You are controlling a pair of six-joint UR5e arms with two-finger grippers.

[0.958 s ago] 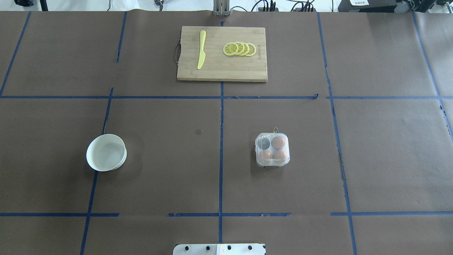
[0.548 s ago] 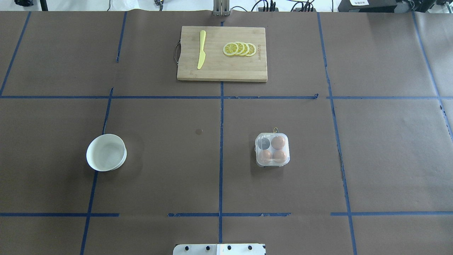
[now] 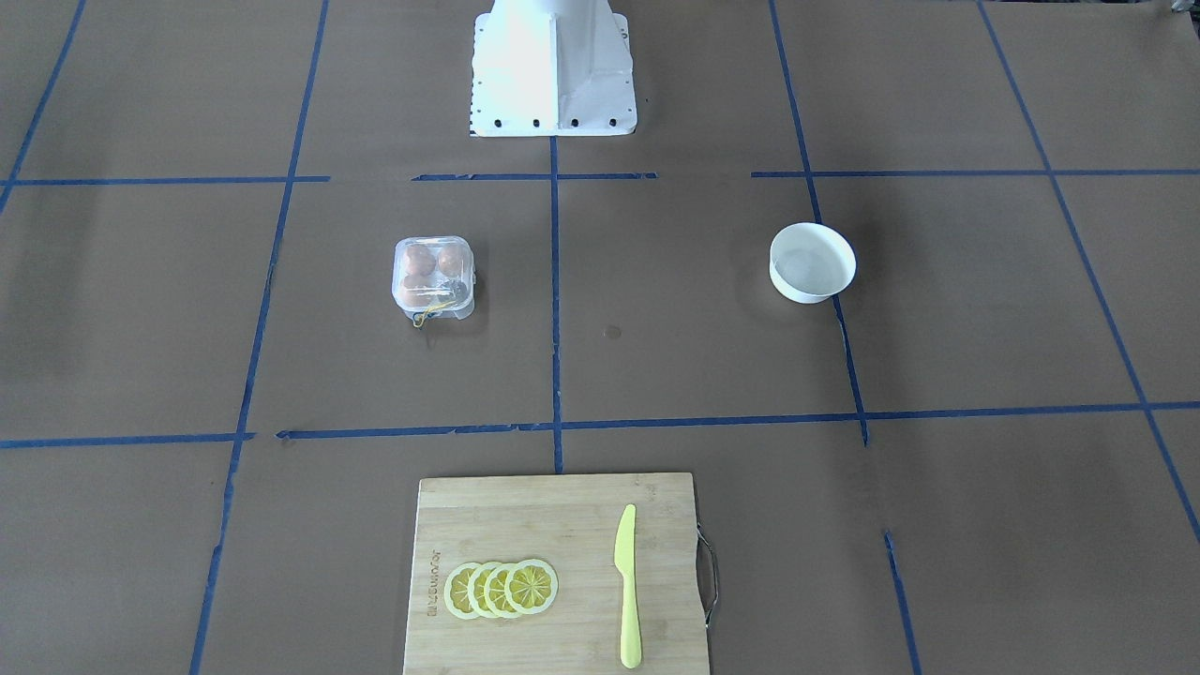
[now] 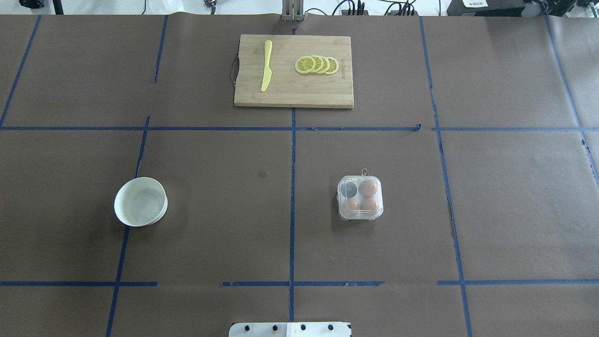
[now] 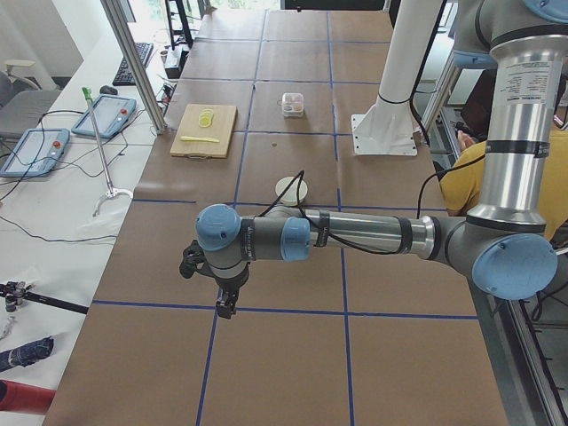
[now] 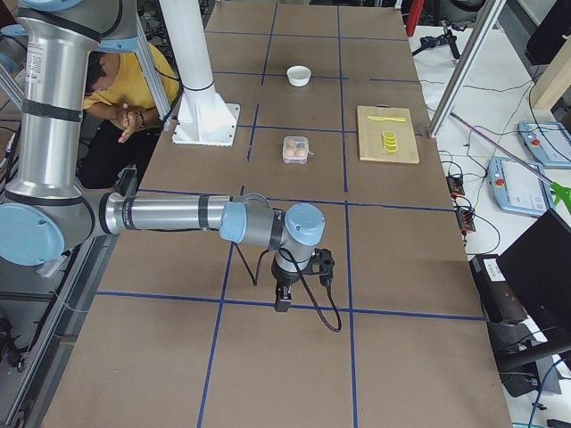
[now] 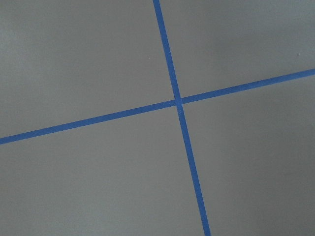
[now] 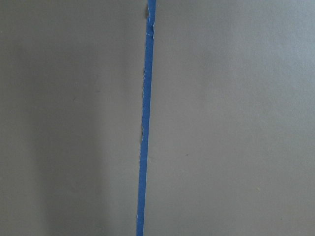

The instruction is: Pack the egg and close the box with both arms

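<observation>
Since neither arm reaches into the front-facing view, the box (image 3: 432, 272) stands alone on the tabletop (image 3: 656, 309) toward the robot's right, with one white bowl (image 3: 806, 292) well apart on its left. From overhead, three eggs (image 4: 368, 187) fill three of the four cells, leaving the far-left cell vacant. The clear lid looks folded down, so packing seems done, though I cannot judge whether it is latched. Farther off lies one cutting board (image 4: 295, 93) with one yellow knife (image 4: 266, 65) and four lemon slices (image 4: 317, 64). From the left end, the left pincer (image 5: 225, 306) hangs over bare paper, apparently parked clear of the box. I cannot tell its spread, but it holds nothing. The right-end view shows the right pincer (image 6: 283, 301) likewise, its spread also unreadable, and empty. The wrist cameras see only paper and blue tape (image 7: 178, 102).
</observation>
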